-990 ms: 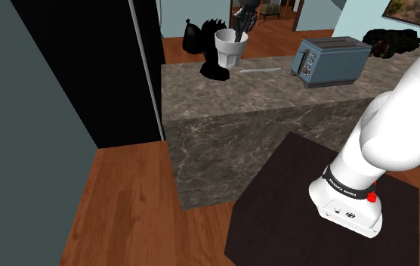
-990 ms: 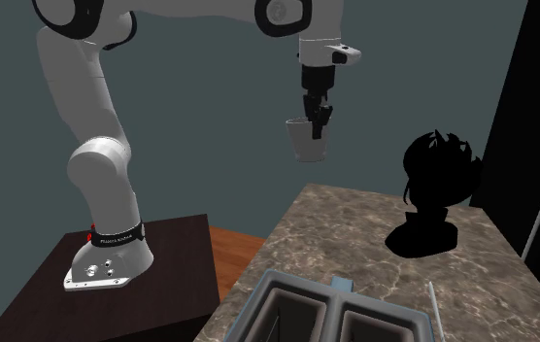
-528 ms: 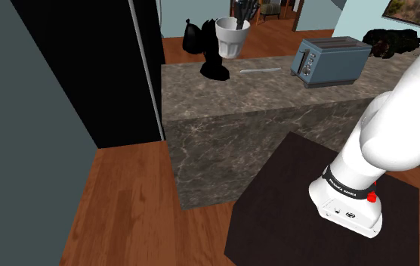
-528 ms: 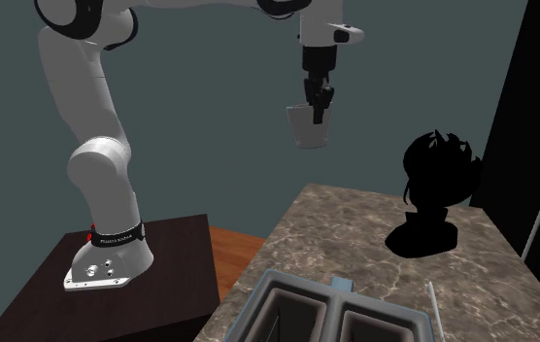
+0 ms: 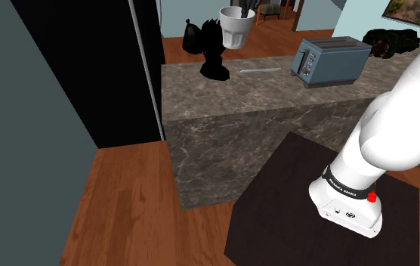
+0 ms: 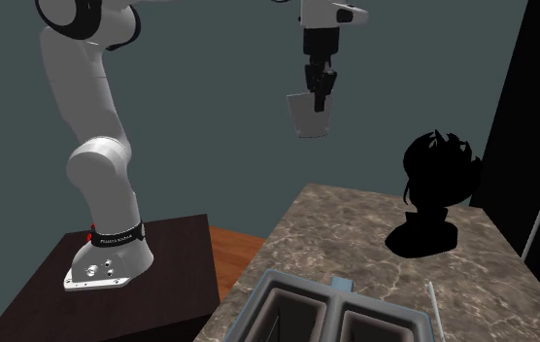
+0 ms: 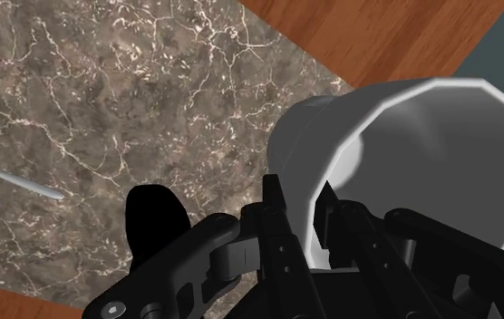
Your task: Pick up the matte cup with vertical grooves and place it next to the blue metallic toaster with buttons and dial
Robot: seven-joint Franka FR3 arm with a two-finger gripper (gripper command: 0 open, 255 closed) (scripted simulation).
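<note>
The jaws clamp a white cup [image 6: 309, 115] by its rim, high above the marbled table [image 5: 223, 91]. A blue toaster [image 5: 331, 62] stands well apart.

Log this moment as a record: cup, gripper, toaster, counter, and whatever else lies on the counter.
cup: white, in the air above the counter, touching no other object
gripper: shut on the cup's wall, one finger inside, one outside
toaster: blue-grey, standing on the counter, apart from the cup
counter: brown marbled stone
other: black figure; thin grey rod

White arm [image 6: 103, 175], black pincer [image 6: 318, 95], possibly red button [image 5: 372, 198].
</note>
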